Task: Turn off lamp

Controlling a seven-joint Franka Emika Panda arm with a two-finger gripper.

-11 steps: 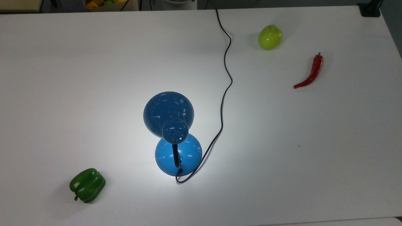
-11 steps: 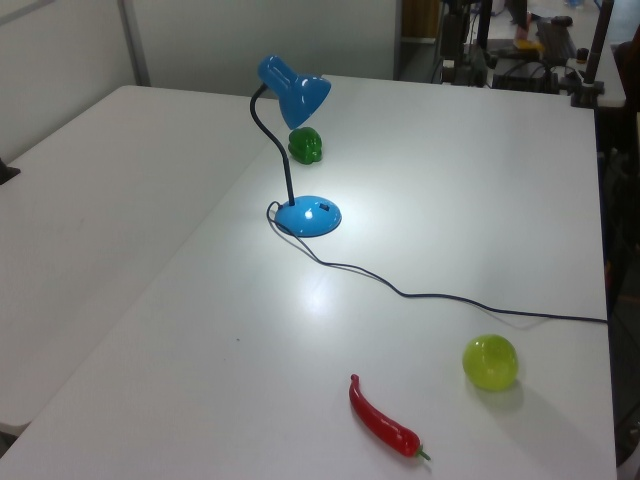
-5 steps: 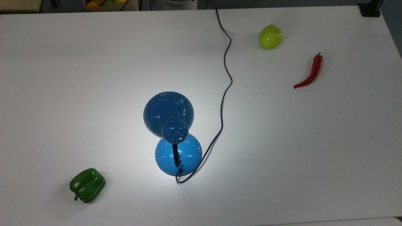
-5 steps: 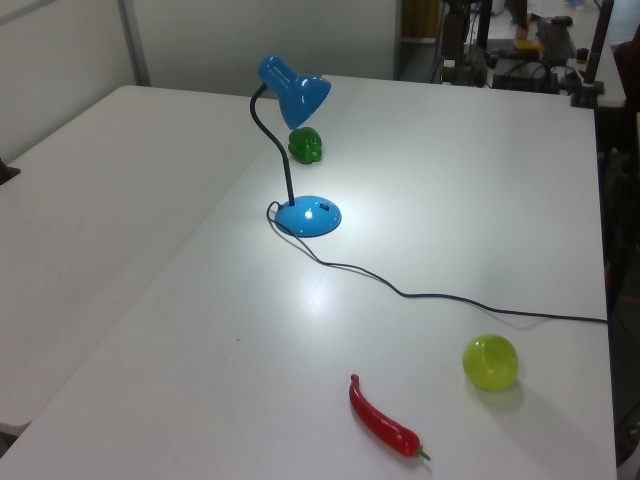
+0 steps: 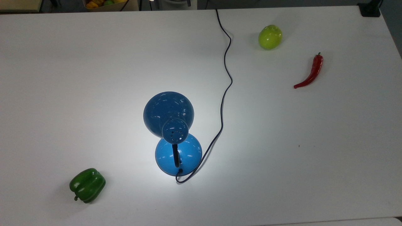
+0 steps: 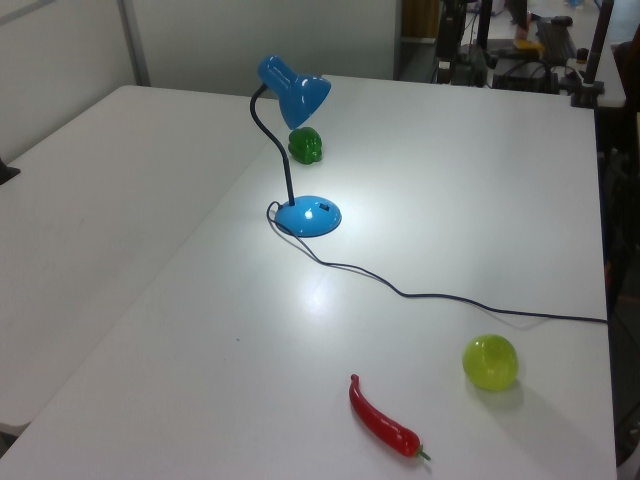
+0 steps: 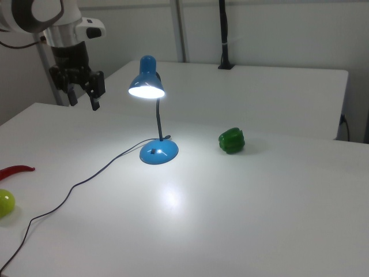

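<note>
Near the middle of the right view, the lamp (image 7: 151, 109) stands lit on the white table (image 7: 259, 196), casting a bright patch beside its base. At the upper left of the right view, the gripper (image 7: 83, 97) hangs above the table with fingers parted, empty, well apart from the lamp. A green pepper (image 7: 232, 141) lies to the right view's right.

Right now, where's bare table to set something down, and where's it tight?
Free: the top view's left half, between the lamp and the far edge of the table; also the top view's lower right, below the red chili. Tight: beside the lamp, where the cord snakes toward the green apple.
</note>
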